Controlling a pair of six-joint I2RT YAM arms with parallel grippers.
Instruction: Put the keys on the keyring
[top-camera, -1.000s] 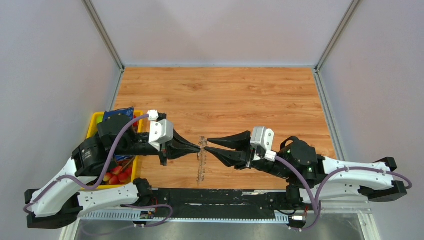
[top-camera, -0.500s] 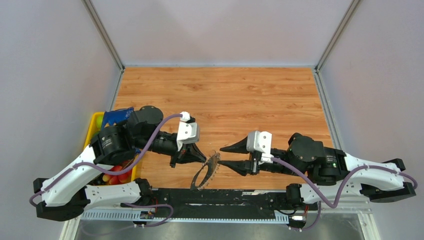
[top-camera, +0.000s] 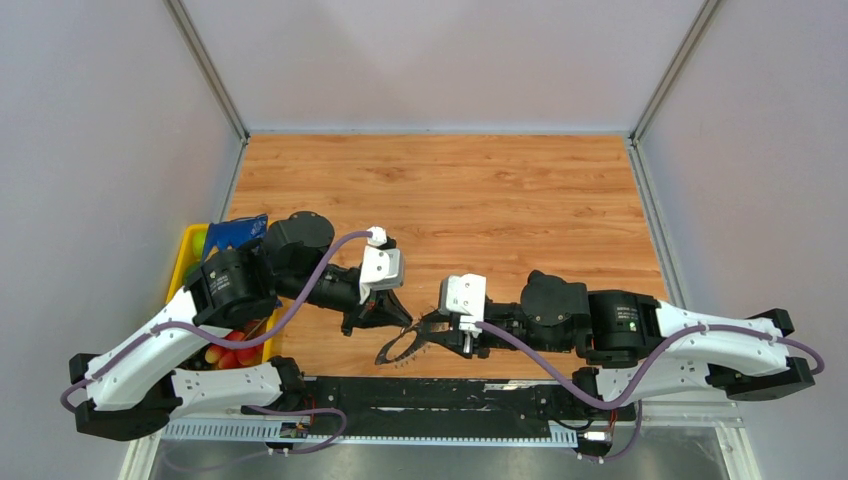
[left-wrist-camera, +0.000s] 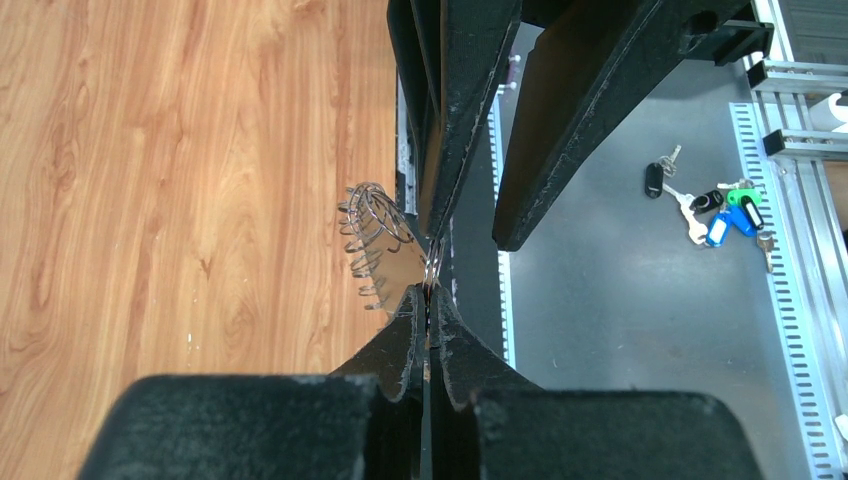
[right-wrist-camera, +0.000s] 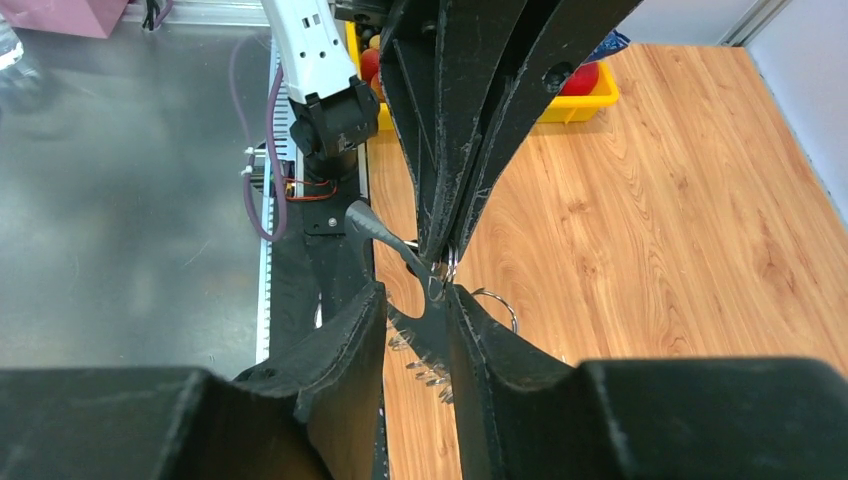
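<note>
The keyring (top-camera: 398, 347) is a thin grey hoop with a fringe of small metal loops (left-wrist-camera: 372, 235), held high over the table's near edge. My left gripper (top-camera: 403, 322) is shut on its wire (left-wrist-camera: 430, 292). My right gripper (top-camera: 428, 330) faces it tip to tip, jaws apart (right-wrist-camera: 417, 288). The hoop's wire sits at the tip of its right-hand finger (right-wrist-camera: 480, 340), and the fringe (right-wrist-camera: 428, 372) shows between the fingers. Keys (left-wrist-camera: 715, 205) with coloured heads lie in a bunch on the grey surface beyond the table edge, and a black-headed key (left-wrist-camera: 654, 180) lies beside them.
A yellow bin (top-camera: 190, 250) with red items sits at the table's left edge under the left arm, a blue packet (top-camera: 235, 232) on its far end. A black rail (top-camera: 430, 395) runs along the near edge between the arm bases. Grey walls close in the wooden table (top-camera: 450, 190).
The left arm swung the keyring right and nearer, and the hoop tipped from edge-on to flatter. The right gripper came down and turned until its tips met the hoop at the left gripper.
</note>
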